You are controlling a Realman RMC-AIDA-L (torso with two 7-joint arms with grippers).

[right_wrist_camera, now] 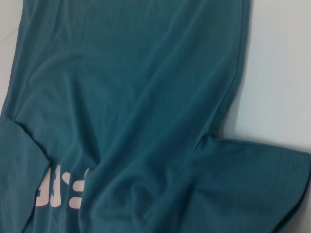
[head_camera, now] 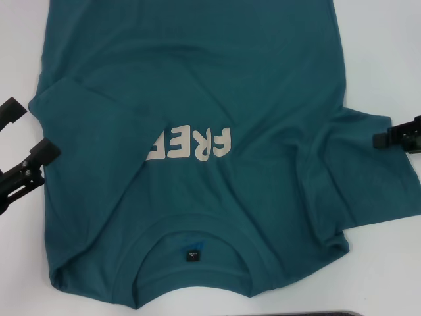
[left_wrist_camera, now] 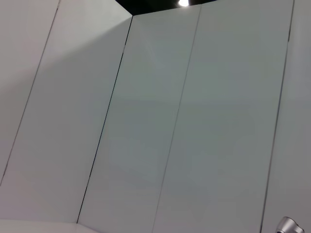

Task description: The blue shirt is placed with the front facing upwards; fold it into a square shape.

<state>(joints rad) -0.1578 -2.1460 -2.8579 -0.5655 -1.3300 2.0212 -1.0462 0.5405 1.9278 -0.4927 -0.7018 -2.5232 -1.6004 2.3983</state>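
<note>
Blue shirt point(head_camera: 197, 85) lies front up on the white surface point(head_camera: 388, 39), collar point(head_camera: 194, 234) toward the robot, hem end running out the far edge of the head view. Cream "FREE" lettering point(head_camera: 191, 143) on chest, partly covered: the sleeve point(head_camera: 99, 125) on the robot's left is folded in over the body, its edge crossing the last letter. Sleeve point(head_camera: 368, 171) on the robot's right is spread flat outward on the surface. Small black neck label point(head_camera: 191, 253) inside collar. Fabric wrinkled, diagonal creases across the middle.

Left tool point(head_camera: 23, 141) just off the shirt's left edge, over bare surface, black fingers spread apart, nothing between them, not touching cloth. Right tool point(head_camera: 398, 138) at the right frame edge, above the outer end of the spread sleeve; only a dark part shows, partly open, cannot tell whether it has cloth.

Right wrist view: shirt body point(right_wrist_camera: 131, 97), spread sleeve point(right_wrist_camera: 252, 184), bit of lettering point(right_wrist_camera: 60, 187). Left wrist view: only pale wall panels point(left_wrist_camera: 146, 126).
</note>
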